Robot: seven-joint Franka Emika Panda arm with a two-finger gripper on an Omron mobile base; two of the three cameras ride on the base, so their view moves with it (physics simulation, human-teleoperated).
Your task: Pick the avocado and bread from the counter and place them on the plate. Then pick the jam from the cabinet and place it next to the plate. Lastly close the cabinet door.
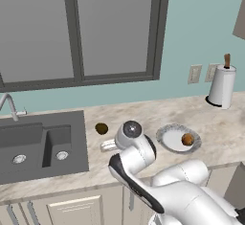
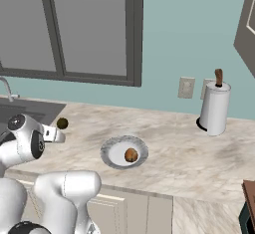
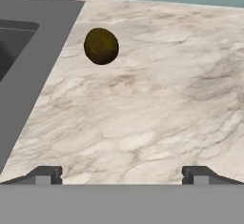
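Now I am working on the avocado step: the bread (image 1: 187,139) is already sitting on the plate (image 1: 167,134), toward its right side, so the avocado (image 3: 101,45) is what I am going for. Going left to right in my hand view, the sink (image 3: 28,51) is filling the left edge, the avocado is lying on the counter (image 3: 157,104) just beside the sink's rim at about eleven o'clock from my gripper (image 3: 122,174), and bare stone is running off to the right. My fingers are spread wide and holding nothing. I judge the next move is calling for a reach forward and a little left, then a descent over the fruit. The avocado is looking nearly round, its long axis seemingly tilting from one o'clock to seven.
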